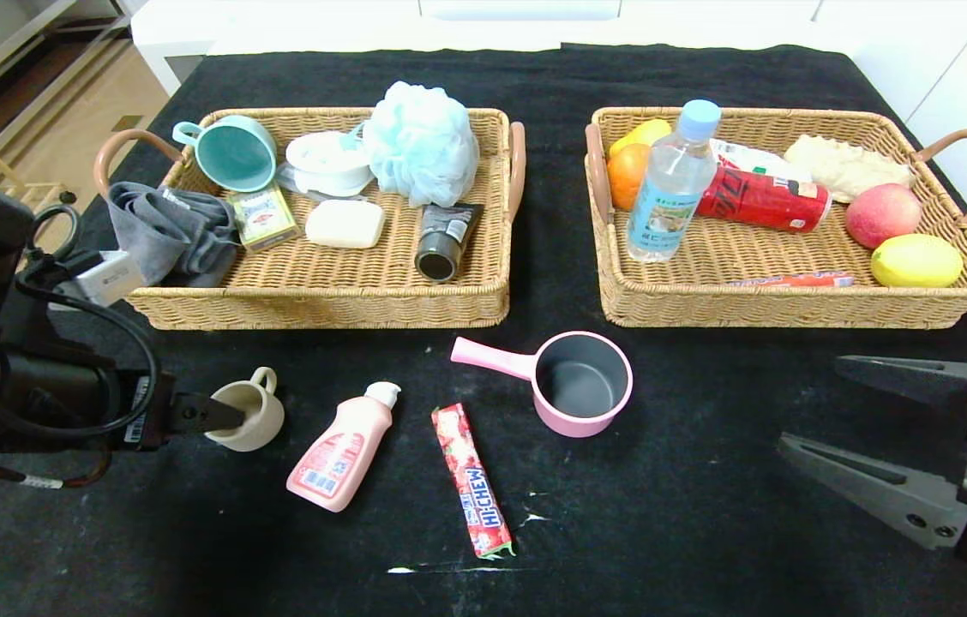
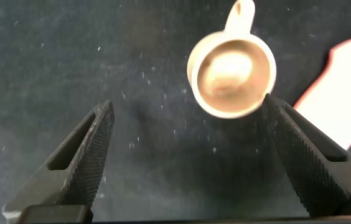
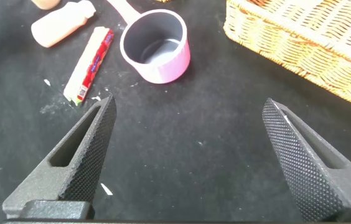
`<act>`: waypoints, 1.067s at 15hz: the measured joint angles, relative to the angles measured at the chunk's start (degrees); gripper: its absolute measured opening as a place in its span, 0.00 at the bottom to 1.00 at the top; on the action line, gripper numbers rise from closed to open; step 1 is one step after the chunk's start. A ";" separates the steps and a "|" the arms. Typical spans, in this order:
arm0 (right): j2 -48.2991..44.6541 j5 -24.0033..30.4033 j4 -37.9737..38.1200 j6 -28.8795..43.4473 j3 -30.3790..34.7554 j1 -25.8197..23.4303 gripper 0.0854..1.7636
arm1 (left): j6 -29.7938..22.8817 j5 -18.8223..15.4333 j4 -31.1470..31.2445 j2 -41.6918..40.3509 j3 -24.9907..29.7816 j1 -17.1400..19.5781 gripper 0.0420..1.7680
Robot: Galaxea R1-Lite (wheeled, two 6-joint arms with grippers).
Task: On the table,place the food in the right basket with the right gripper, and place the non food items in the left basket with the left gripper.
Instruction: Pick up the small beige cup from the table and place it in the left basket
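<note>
Table [image 1: 706,514]: black cloth, faint white scuffs near the front edge.

Left basket [image 1: 321,300] and right basket [image 1: 792,304]: tan wicker, brown loop handles, side by side at the rear, apart from each other.

Left basket contents: teal mug [image 1: 231,152] on its side, pale blue bath pouf [image 1: 422,141], grey cloth [image 1: 171,231], white soap bar [image 1: 345,224], dark tube [image 1: 445,240], small green-and-yellow box [image 1: 261,218].

Right basket contents: clear bottle [image 1: 672,184] with pale blue cap, upright at the left end; red can [image 1: 762,200] lying flat behind it; orange sausage stick [image 1: 796,280] along the front wall; apple [image 1: 883,214]; lemon [image 1: 915,260]; orange [image 1: 627,176].

Pink saucepan [image 1: 582,386]: upright on the cloth in front of the gap between baskets, handle pointing left and away.

Pink squeeze bottle [image 1: 342,447]: lying flat, white cap pointing away, left of the candy.

Hi-Chew stick [image 1: 472,493]: lying flat, between squeeze bottle and saucepan, nearer the front edge.

Beige cup [image 1: 248,414]: upright, left of the squeeze bottle, handle on the far side.

Left tool [image 2: 185,158]: spread wide, holding nothing, low at the cup; one finger [image 2: 300,149] just beside the rim, contact cannot be told.

Right tool [image 3: 185,162]: spread wide, holding nothing, above bare cloth, right of the saucepan, in front of the right basket.
</note>
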 joint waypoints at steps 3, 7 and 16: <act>0.44 -0.02 -0.07 -0.02 0.02 -0.20 0.97 | 1.24 0.02 -1.61 0.94 -0.61 1.24 0.97; 0.96 -0.05 -0.05 -0.02 0.10 -0.24 0.97 | 1.23 -0.13 -1.80 1.79 0.07 1.87 0.97; 1.72 -0.05 -0.18 -0.18 -0.15 -1.33 0.97 | 1.16 -0.45 -5.08 5.60 -0.11 1.88 0.97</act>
